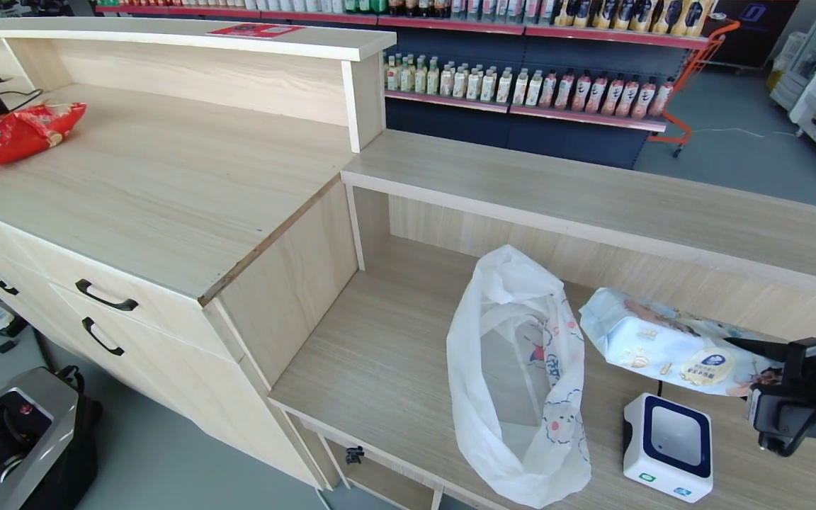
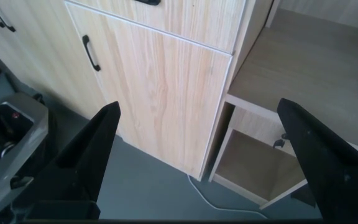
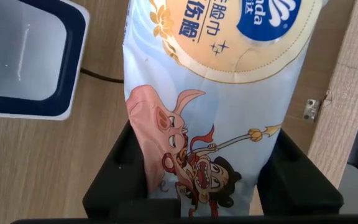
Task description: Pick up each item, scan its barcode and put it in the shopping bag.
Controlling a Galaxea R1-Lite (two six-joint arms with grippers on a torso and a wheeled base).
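Note:
A pale blue pack of wipes (image 1: 670,347) is held up above the low counter, just right of the white shopping bag (image 1: 521,382), whose mouth gapes open. My right gripper (image 1: 751,368) is at the pack's right end, and the wrist view has the wipes (image 3: 216,93) pinched between its two fingers (image 3: 129,162), so it is shut on them. The white and navy scanner (image 1: 669,446) sits in front of the pack, face up, also seen as the scanner (image 3: 23,56) beside the pack. A red snack bag (image 1: 25,131) rests far left on the high counter. My left gripper (image 2: 197,109) hangs open over the floor by the cabinet.
A raised ledge (image 1: 592,191) runs behind the low counter, and the tall drawer cabinet (image 1: 188,212) borders it on the left. A black and silver case (image 1: 11,432) stands on the floor at lower left. Store shelves of bottles (image 1: 521,85) line the back.

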